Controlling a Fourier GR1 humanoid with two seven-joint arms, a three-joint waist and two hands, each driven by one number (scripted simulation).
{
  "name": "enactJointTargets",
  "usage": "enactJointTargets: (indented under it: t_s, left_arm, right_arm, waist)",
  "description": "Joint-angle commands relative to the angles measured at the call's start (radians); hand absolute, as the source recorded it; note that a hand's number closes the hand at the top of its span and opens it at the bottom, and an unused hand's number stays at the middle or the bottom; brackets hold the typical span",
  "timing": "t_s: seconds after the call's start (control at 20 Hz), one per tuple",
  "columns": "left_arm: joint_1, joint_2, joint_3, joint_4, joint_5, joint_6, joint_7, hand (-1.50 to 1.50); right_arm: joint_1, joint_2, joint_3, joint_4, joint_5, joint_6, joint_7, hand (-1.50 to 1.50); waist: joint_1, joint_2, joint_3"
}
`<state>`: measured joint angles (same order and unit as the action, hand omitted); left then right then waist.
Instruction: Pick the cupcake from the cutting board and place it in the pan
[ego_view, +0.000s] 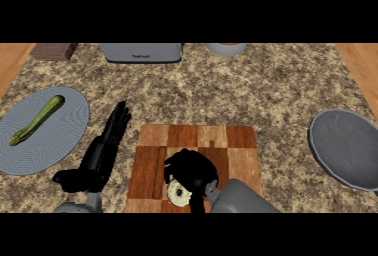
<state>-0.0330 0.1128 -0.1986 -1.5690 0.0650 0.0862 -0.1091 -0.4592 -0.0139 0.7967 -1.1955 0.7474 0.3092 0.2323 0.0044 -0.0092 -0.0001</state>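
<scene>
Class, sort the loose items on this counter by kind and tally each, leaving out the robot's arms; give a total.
Cutting board: 1
Cupcake: 1
Pan: 1
Grey plate: 1
Green vegetable: 1
Toaster: 1
White cup: 1
Brown block: 1
Total: 8

A green vegetable (35, 123) lies on a grey plate (63, 142).
</scene>
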Motion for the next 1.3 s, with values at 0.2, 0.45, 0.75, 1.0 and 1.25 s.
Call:
enactJointTargets:
  t_s: [0.2, 0.45, 0.75, 1.0, 1.25]
  left_arm:
    - [0.048, -0.012, -0.005, -0.080, -0.021, -0.006, 0.036, 0.00]
    - [0.046, -0.015, 0.023, 0.011, -0.030, -0.034, -0.056, 0.00]
    - [0.016, -0.043, 0.021, 0.021, -0.038, -0.008, -0.022, 0.00]
    - [0.055, -0.012, 0.064, -0.018, -0.022, 0.006, 0.012, 0.00]
    - [0.036, -0.016, 0.075, -0.015, 0.000, -0.012, 0.001, 0.00]
  right_arm:
    - [-0.028, 0.013, 0.057, 0.124, 0.054, -0.095, -0.080, 1.50]
    - [0.034, 0.005, 0.031, 0.067, 0.151, -0.194, -0.126, 1.50]
    - [0.070, -0.055, -0.070, -0.148, 0.174, -0.272, -0.010, 1.50]
    - [0.284, -0.162, -0.168, -0.299, 0.236, -0.400, 0.234, 1.50]
    - [0.417, -0.250, -0.171, -0.638, 0.385, -0.509, 0.346, 1.50]
  waist:
    - [0.005, 0.009, 0.000]
    - [-0.002, 0.009, 0.000]
    - [-0.019, 0.005, 0.000]
    - [-0.092, -0.017, -0.001]
    - [-0.077, -0.011, -0.001]
